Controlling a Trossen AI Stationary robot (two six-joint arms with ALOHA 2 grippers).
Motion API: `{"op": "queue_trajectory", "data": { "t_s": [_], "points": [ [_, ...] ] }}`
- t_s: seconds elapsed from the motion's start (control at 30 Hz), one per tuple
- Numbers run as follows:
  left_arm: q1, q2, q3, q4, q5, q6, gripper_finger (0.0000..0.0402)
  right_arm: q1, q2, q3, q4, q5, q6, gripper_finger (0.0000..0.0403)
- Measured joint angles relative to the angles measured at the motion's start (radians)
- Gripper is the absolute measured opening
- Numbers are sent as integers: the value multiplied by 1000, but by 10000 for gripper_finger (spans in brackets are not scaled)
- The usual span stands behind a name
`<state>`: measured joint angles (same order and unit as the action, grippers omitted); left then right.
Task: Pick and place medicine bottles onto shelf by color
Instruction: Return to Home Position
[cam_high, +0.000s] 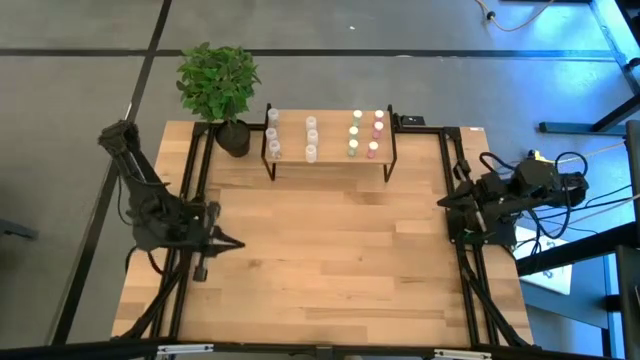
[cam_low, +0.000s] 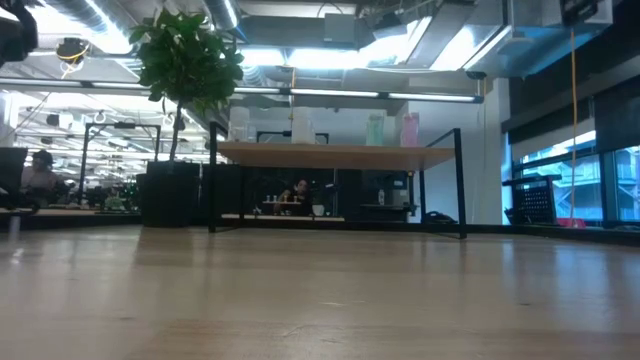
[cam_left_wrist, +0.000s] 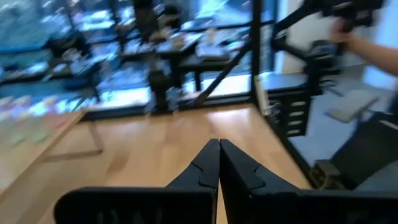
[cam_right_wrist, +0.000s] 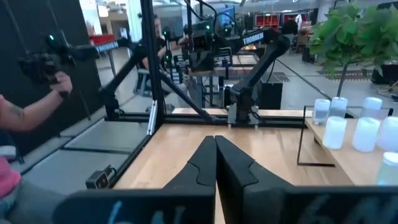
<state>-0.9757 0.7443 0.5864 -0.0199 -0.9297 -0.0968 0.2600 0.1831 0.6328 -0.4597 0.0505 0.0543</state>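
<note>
The shelf (cam_high: 330, 152) stands on its black legs at the table's far middle. Several medicine bottles stand upright on its board: white ones (cam_high: 272, 133) toward the left, green ones (cam_high: 354, 135) and pink ones (cam_high: 377, 133) toward the right. In the low view they show on top of the shelf (cam_low: 335, 153), and in the right wrist view as whitish bottles (cam_right_wrist: 348, 127). My left gripper (cam_high: 238, 243) is shut and empty above the table's left side (cam_left_wrist: 219, 163). My right gripper (cam_high: 443, 203) is shut and empty at the table's right edge (cam_right_wrist: 215, 155).
A potted plant (cam_high: 218, 85) stands at the far left corner beside the shelf. Black frame rails (cam_high: 195, 180) run along both sides of the table. A person's arm (cam_left_wrist: 373, 43) and hand (cam_right_wrist: 31, 112) show beyond the table's near side. Bare wood (cam_high: 330, 250) lies between the arms.
</note>
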Motion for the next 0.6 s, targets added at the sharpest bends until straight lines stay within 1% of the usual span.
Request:
{"op": "queue_trajectory", "data": {
  "t_s": [0.1, 0.2, 0.27, 0.5, 0.6],
  "points": [
    [58, -13, -67, 153, 127, 116, 0, 0, -76, -50, 1, 8, 26, 2],
    [113, -48, -132, 235, 176, 156, 0, 0, -154, -112, 0, 27, 59, 2],
    [149, -79, -170, 254, 199, 155, 0, 0, -185, -143, -1, 28, 74, 2],
    [234, -225, -263, 261, 291, 160, 0, 0, -182, -144, 2, 35, 67, 2],
    [250, -294, -301, 252, 297, 172, 0, 0, -181, -143, 3, 34, 66, 2]
  ]
}}
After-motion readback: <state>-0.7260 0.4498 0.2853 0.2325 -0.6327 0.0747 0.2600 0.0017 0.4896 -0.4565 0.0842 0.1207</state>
